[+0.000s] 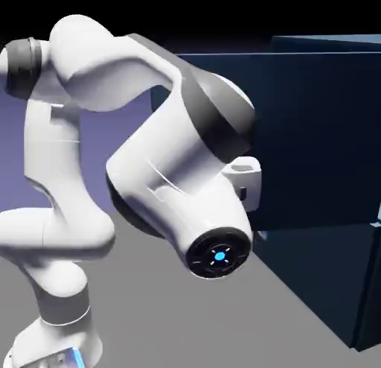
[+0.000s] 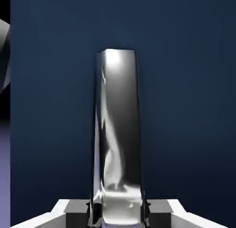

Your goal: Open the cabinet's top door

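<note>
Polished metal is what you see in the hand view: the handle (image 2: 118, 135), a smooth, flat-faced bar with bright reflections, stands between your gripper (image 2: 118, 212) fingertips, which are clenched on it. Behind it the top door (image 2: 184, 107) is flat, matte navy. In the exterior view the cabinet (image 1: 327, 135), a dark blue box with pale edge lines, stands at the right, and your white arm (image 1: 149, 158) folds in front of it, hiding the gripper itself.
</note>
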Action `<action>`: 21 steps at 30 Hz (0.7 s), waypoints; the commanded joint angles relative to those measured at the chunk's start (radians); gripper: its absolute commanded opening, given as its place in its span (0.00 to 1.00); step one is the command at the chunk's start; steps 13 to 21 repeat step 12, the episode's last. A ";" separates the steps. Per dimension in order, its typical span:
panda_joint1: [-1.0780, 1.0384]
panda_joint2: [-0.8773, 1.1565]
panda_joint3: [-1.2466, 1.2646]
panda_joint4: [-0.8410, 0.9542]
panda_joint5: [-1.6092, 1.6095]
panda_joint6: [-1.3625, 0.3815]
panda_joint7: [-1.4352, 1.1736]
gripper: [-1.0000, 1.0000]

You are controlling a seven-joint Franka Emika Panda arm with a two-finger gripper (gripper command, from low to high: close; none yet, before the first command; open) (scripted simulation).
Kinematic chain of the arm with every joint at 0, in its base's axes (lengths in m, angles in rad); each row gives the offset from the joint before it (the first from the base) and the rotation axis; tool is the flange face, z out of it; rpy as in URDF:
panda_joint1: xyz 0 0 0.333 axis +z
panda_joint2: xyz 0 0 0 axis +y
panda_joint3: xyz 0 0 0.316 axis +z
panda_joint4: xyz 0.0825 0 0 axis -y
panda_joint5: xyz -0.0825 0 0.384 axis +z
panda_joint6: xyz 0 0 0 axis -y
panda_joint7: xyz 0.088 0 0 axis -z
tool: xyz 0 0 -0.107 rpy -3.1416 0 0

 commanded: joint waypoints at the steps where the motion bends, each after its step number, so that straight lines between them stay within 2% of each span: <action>1: 0.002 0.036 0.008 0.030 -0.017 0.004 0.004 0.00; 11: 0.070 0.389 0.065 0.340 -0.158 0.009 0.103 0.00; 12: 0.070 0.389 0.065 0.340 -0.158 0.009 0.103 1.00; 21: 0.070 0.389 0.065 0.340 -0.158 0.009 0.103 1.00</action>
